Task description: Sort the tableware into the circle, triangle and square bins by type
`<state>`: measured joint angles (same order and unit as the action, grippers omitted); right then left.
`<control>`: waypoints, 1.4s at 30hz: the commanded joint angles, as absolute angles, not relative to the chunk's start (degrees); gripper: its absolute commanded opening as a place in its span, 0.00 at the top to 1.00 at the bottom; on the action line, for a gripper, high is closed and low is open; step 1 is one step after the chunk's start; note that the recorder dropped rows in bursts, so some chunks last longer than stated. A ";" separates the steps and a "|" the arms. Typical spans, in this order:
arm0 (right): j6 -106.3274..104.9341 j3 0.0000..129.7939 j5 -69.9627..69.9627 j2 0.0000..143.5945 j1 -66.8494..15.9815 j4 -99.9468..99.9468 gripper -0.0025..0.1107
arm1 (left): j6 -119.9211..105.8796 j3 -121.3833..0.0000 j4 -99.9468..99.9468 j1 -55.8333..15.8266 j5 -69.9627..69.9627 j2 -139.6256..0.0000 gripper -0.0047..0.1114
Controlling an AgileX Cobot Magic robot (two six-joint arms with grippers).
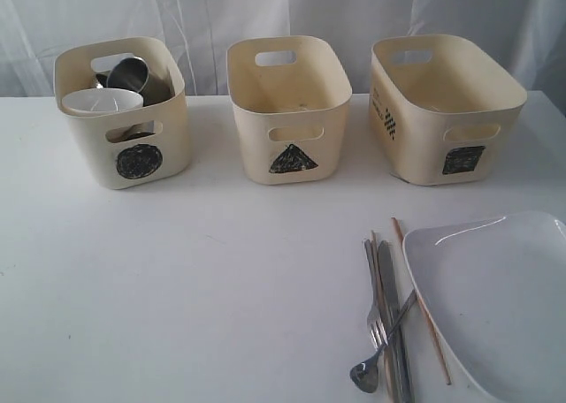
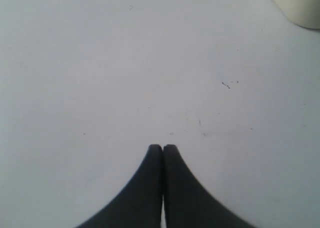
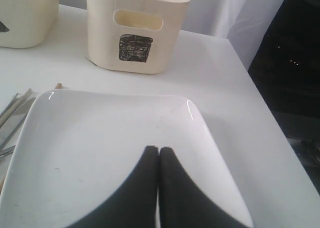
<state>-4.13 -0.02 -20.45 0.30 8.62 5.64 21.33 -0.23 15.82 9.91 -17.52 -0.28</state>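
Three cream bins stand in a row at the back. The circle bin (image 1: 124,111) on the left holds a steel mug (image 1: 137,76) and a small white bowl (image 1: 100,101). The triangle bin (image 1: 287,107) and the square bin (image 1: 442,107) show nothing inside. At the front right lie the fork (image 1: 374,288), knife (image 1: 393,315), spoon (image 1: 376,354) and chopsticks (image 1: 423,306), beside the large white plate (image 1: 500,297). My left gripper (image 2: 162,147) is shut over bare table. Above the plate (image 3: 110,138) my right gripper (image 3: 158,149) is shut and empty. Neither gripper shows in the exterior view.
The white table (image 1: 203,288) ends at its right edge (image 3: 260,103) close to the plate, with dark floor beyond. A white curtain (image 1: 265,5) hangs behind the bins. A corner of a cream bin (image 2: 300,8) shows in the left wrist view.
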 commanded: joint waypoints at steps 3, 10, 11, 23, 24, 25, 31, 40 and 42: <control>-4.21 0.00 -20.04 0.00 8.84 6.02 0.98 | 20.71 0.00 9.82 9.94 -18.13 0.00 0.96; -4.21 0.00 -20.04 0.00 8.84 6.02 0.98 | 20.71 0.00 9.82 9.94 -18.02 0.00 0.96; -4.21 0.00 -20.04 0.00 8.84 6.02 0.98 | 20.71 0.00 9.82 9.94 -18.02 0.00 0.96; -8.04 0.00 -19.02 0.00 8.84 11.25 0.98 | 20.71 0.00 9.82 9.94 -18.02 0.00 0.96; -8.04 0.00 -17.39 0.00 8.84 11.13 0.98 | 20.71 0.00 9.82 9.94 -18.02 0.00 0.96; -5.57 0.00 -13.16 0.00 8.68 7.32 0.98 | 20.71 0.00 9.82 9.94 -18.02 0.00 0.96; 14.27 0.00 26.53 0.00 8.56 -19.79 0.98 | 20.71 0.00 9.82 9.94 -18.02 0.00 0.96; 12.07 2.23 66.17 1.52 8.56 -61.43 0.98 | 20.71 0.00 9.82 9.94 -18.02 0.00 0.96; 12.07 4.39 67.23 3.30 8.56 -61.57 0.98 | 20.71 0.00 9.82 9.94 -18.02 0.00 0.96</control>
<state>12.41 1.87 64.22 1.41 8.62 -58.39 20.75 -0.23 10.13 9.91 -17.64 -0.28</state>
